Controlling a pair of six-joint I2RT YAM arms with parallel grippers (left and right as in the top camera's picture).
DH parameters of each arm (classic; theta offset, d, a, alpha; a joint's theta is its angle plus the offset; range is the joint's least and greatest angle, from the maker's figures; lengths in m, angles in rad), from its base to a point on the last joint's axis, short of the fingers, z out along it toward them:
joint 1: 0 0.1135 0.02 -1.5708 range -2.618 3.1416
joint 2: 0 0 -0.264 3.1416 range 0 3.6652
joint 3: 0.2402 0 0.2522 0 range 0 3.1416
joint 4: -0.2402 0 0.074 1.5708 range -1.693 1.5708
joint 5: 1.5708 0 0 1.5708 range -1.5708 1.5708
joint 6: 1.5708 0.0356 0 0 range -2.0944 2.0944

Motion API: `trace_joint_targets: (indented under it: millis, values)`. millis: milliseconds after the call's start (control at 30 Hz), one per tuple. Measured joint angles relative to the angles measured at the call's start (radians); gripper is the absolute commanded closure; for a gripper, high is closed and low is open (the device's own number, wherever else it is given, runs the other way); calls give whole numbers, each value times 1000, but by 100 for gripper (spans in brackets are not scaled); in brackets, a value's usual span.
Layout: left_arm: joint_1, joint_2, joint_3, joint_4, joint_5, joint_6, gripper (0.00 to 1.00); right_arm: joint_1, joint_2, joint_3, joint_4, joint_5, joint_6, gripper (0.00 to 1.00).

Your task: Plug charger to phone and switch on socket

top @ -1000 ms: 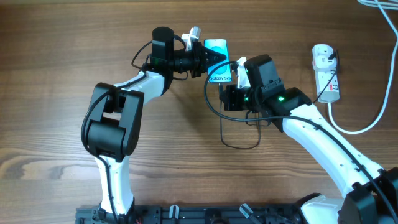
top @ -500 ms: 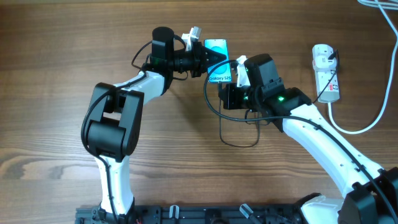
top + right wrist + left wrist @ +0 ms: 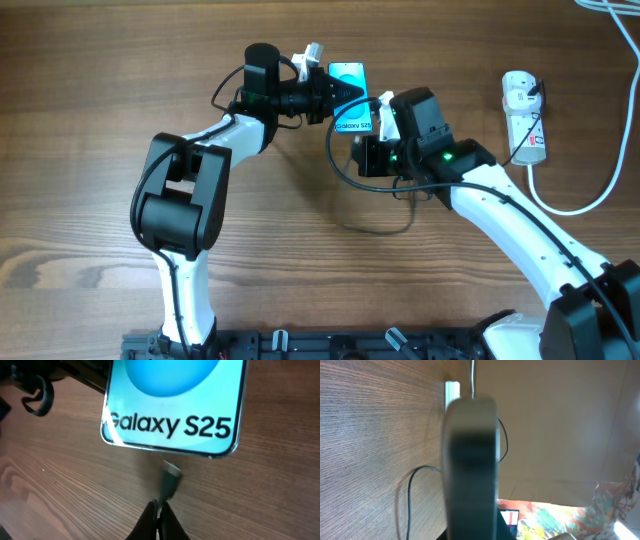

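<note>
Pinching charger [image 3: 169, 479], right hand [image 3: 158, 508], tip near phone [image 3: 172, 402] edge, left hand [image 3: 337, 97] clamping phone

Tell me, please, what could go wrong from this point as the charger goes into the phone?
1. The charger tip sits tilted just below the phone edge; pushed in at this angle, it may miss the port and scrape.
2. Only the left gripper steadies the phone; a hard push might shift it in the grip.
3. Slack cable loops over the table and could snag as the tip advances.
</note>
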Motion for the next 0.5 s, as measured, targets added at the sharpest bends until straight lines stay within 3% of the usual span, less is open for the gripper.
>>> trace_joint_targets:
  millis: [400, 467, 500]
  values:
    - [0, 0, 0, 0, 0, 0, 96, 0, 0, 0, -11, 0, 0, 96]
    - [0, 0, 0, 0, 0, 0, 96, 0, 0, 0, -14, 0, -1, 78]
    - [2, 0, 0, 0, 0, 2, 96, 0, 0, 0, -14, -2, -6, 75]
